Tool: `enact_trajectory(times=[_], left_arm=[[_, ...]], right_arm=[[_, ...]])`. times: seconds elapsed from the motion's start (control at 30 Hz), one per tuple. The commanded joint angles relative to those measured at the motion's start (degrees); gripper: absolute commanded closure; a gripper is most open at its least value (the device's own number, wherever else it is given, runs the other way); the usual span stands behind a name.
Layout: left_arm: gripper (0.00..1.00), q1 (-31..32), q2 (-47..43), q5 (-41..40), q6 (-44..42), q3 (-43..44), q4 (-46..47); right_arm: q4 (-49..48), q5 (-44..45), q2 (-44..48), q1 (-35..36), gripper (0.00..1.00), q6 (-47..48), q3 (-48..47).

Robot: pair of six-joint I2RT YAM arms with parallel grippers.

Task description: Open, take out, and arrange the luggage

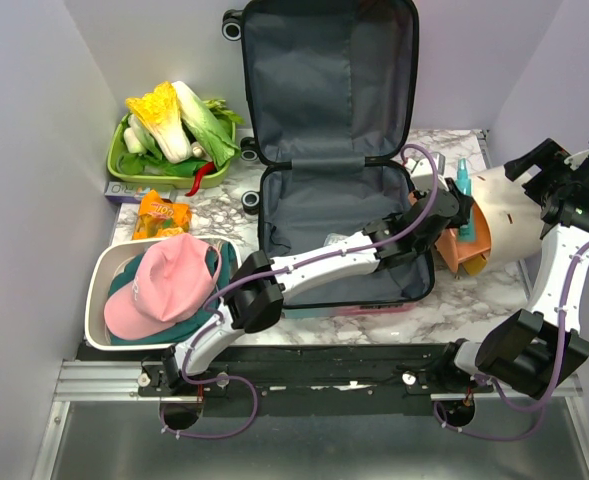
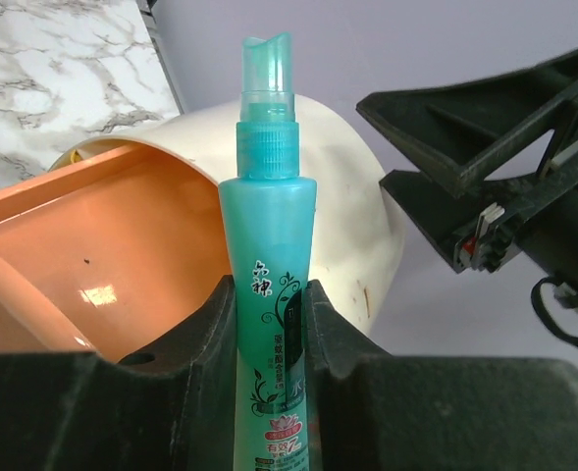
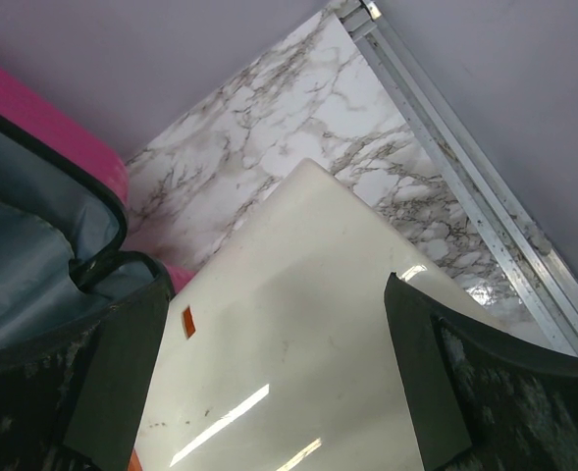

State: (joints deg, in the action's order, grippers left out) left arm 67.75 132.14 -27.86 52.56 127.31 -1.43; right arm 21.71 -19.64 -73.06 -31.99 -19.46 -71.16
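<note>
The luggage [image 1: 314,200] lies open on the marble table, its lid [image 1: 329,80] upright against the back wall and its grey lining bare. Its pink shell and lining edge show in the right wrist view [image 3: 33,235]. My left gripper [image 1: 452,210] reaches across the luggage and is opening around a teal spray bottle [image 2: 269,226], upright at the mouth of a cream cylindrical container [image 1: 504,215] lying on its side, orange inside [image 2: 102,255]. My right gripper [image 3: 274,294] is open above that container [image 3: 298,334], one finger on each side.
A white basin [image 1: 99,290] at the front left holds a pink cap [image 1: 159,285]. A green tray [image 1: 122,165] of vegetables stands at the back left, with an orange packet [image 1: 161,213] before it. Purple walls close in, and a metal rail [image 3: 485,196] edges the table's right side.
</note>
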Motion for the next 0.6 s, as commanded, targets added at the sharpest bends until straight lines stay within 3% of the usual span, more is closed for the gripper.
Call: enact_trajectory(times=[0.0, 0.13, 0.4, 0.57], left_arm=[[0.59, 0.4, -3.0, -3.6, 0.1, 0.8, -0.7], [0.51, 0.5, -3.2, -2.5, -0.4, 0.9, -0.1], [0.5, 1.6, -4.6, -5.3, -3.5, 0.0, 0.6], [0.37, 1.7, -5.5, -3.7, -6.6, 0.3, 1.1]], right_arm=[[4.9, -1.5, -0.4, 0.2, 0.0, -0.8, 2.1], [4.9, -1.1, -0.3, 0.2, 0.0, -0.8, 2.2], [4.9, -1.2, -0.2, 0.2, 0.0, -0.8, 2.2], [4.9, -1.3, -0.1, 0.2, 0.0, -0.8, 2.2]])
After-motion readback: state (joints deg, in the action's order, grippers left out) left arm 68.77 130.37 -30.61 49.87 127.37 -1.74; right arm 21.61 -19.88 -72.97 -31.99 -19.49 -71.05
